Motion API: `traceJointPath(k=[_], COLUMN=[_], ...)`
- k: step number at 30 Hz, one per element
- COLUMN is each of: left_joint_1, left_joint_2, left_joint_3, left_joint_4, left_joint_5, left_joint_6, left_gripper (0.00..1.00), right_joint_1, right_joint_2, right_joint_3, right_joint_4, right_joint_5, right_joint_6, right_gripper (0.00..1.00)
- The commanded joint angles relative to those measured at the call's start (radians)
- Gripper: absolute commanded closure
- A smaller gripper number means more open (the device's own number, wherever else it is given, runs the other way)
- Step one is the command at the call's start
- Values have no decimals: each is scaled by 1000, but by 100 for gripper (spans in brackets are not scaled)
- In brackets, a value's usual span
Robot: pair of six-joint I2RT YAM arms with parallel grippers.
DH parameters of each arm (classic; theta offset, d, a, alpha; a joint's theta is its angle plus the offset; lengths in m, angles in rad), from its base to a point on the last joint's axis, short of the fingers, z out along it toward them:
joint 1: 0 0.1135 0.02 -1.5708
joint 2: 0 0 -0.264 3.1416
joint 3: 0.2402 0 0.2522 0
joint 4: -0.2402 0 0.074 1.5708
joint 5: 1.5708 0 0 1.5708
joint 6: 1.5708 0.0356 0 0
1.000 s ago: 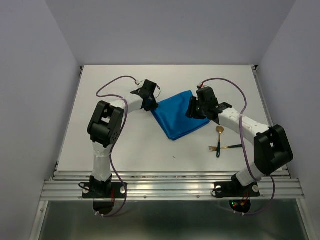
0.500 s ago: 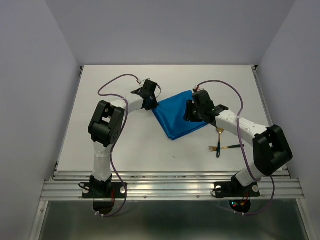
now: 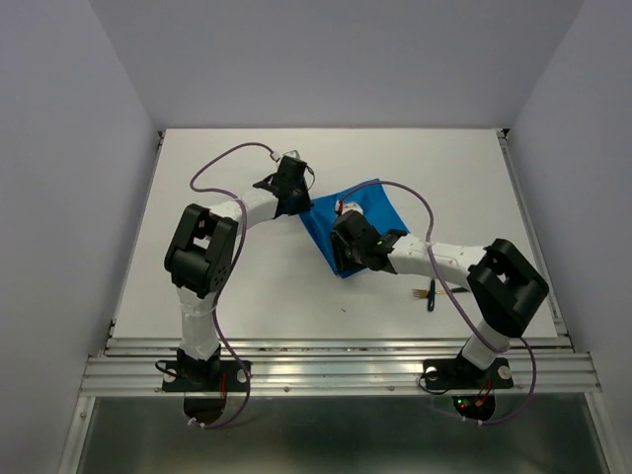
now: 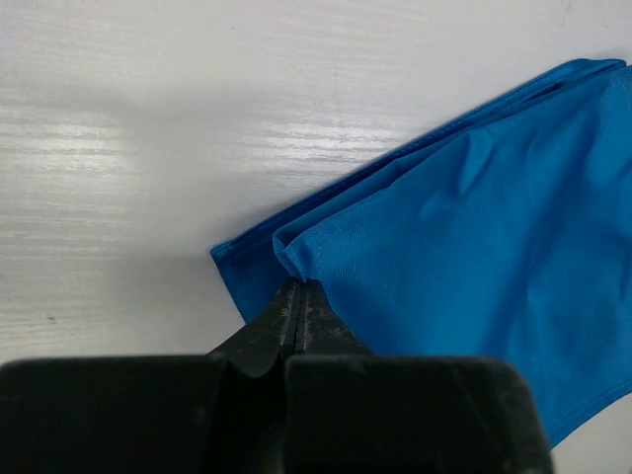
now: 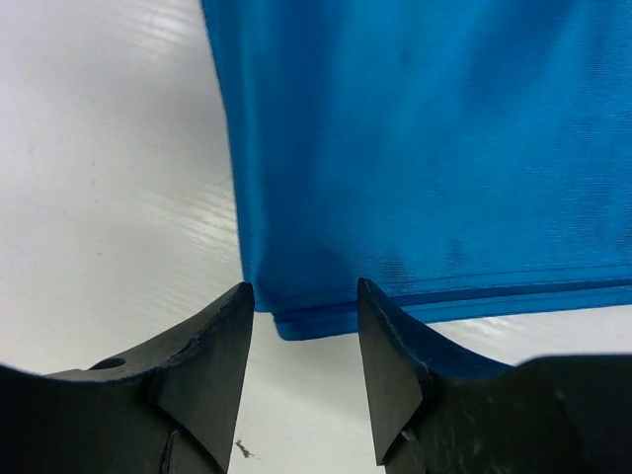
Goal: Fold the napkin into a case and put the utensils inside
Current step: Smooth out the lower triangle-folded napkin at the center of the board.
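Napkin [image 4: 474,247] had one corner pinched in the left gripper's [image 4: 298,296] closed jaws, while the right gripper [image 5: 301,306] stooped low, jaws parted astride another corner.

The napkin [image 4: 474,247] is soft, finely woven blue cloth with a light satin sheen, gently creased along its folded edges. The table [image 4: 197,99] under it is smooth white board with faint streaky grain and a dull gloss. My right gripper [image 5: 301,296] is matt black plastic, slightly grainy.
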State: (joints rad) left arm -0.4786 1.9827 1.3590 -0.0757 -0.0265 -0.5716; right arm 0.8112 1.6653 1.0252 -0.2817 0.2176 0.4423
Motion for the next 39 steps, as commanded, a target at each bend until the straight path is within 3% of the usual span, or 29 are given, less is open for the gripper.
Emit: traceJointPath(k=[1,11,18,25,30,35,39], left_joint_1=[-5,-6,-6,-6,-5,-6,-5], left_joint_2=[-59,-48,-45,-41,-41,-36,-22], left_joint_3=[-9,-12,-8,-8,-8,-8,2], left_joint_4=[37,45,45,45,48,47,45], left_joint_5=[14,22,22,20,51,46,51], left_joint_6=[24,21,21,21,21,26,30], left_gripper=[100,100,100,100,100,100,100], right_joint_1=[60,82,121,121,121,131,131], right_joint_2=[42,70,117,106,113,102,93], right_joint_3=[67,64,96,84,79,79,79], right_joint_4=[16,19,-42,-43,-45,-47,-53], right_joint_5=[92,114,239,235,256,262,296], right_joint_6=[-30,1,16,47,61,67,75], right_gripper=[49,46,51,43,56,63,80])
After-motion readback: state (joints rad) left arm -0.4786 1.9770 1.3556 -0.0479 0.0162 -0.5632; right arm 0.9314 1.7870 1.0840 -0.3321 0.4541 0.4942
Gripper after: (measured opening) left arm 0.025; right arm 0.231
